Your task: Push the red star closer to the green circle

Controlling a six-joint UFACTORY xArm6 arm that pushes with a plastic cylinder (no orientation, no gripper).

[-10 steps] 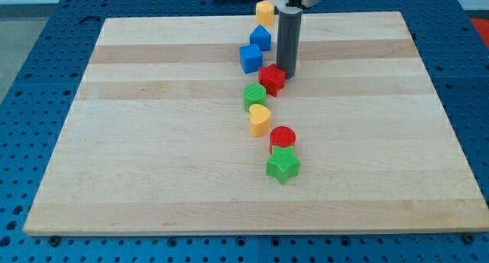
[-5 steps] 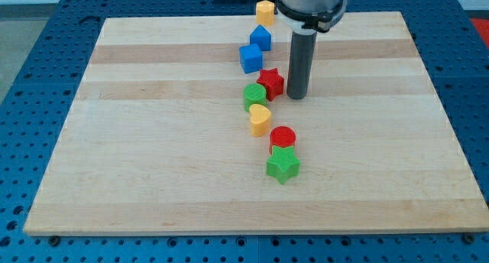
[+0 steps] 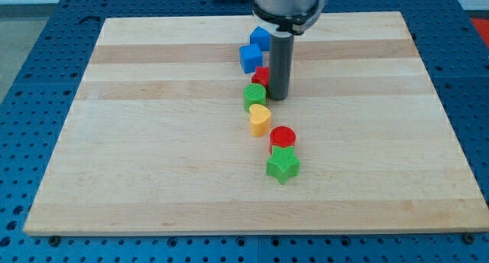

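The red star point(image 3: 261, 76) lies near the board's middle, partly hidden behind my rod. It touches the top right of the green circle point(image 3: 254, 95). My tip point(image 3: 277, 98) rests on the board just right of the green circle, in front of the star and against it.
A yellow heart point(image 3: 260, 119) lies just below the green circle. A red circle point(image 3: 283, 137) and a green star point(image 3: 283, 164) lie lower right. Two blue blocks point(image 3: 249, 56) point(image 3: 260, 37) lie above the red star. The wooden board point(image 3: 153, 141) sits on a blue pegboard.
My tip moved down the right side of the red star, then left against it. The star slid toward the green circle. The arm now hides the yellow block at the top.
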